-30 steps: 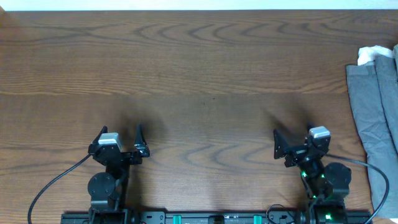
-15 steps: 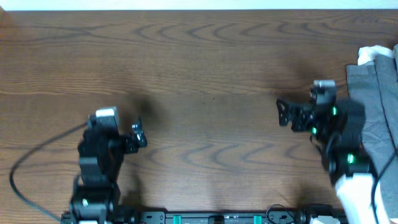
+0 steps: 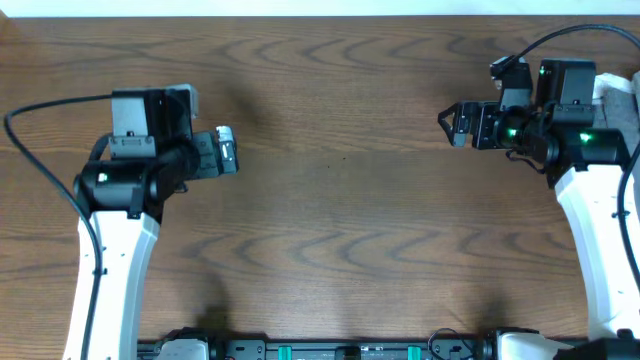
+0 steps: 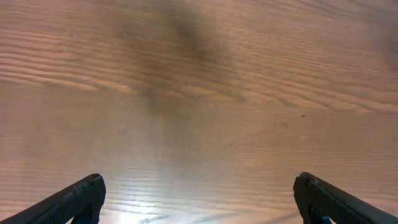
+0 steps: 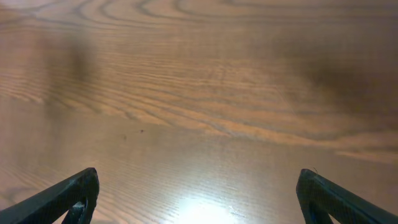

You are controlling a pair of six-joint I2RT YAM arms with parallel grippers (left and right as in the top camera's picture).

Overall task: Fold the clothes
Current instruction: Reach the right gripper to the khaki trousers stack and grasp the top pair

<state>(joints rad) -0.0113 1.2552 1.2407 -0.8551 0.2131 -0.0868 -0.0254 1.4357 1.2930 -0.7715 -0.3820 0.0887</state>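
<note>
Both two-finger grippers are seen spread wide and empty. The left gripper [image 3: 228, 152] is pointed toward 3 o'clock and the right gripper [image 3: 452, 125] toward 9 o'clock, above the brown wood-grain table [image 3: 330, 230]. Only wood is shown between the fingertips in either wrist view.

The clothes, a grey-khaki cloth garment with a pale lining patch [image 3: 612, 88], are found at the table's 3 o'clock edge, mostly hidden under the right arm. They lie behind the right gripper, at its 3 o'clock, and well apart from the left gripper.

The garment is judged light, soft and limp, so sagging and bunching are to be expected when it is lifted. A hold is best taken on an edge or corner, ideally the firmer waistband, though that cannot be made out here.
</note>
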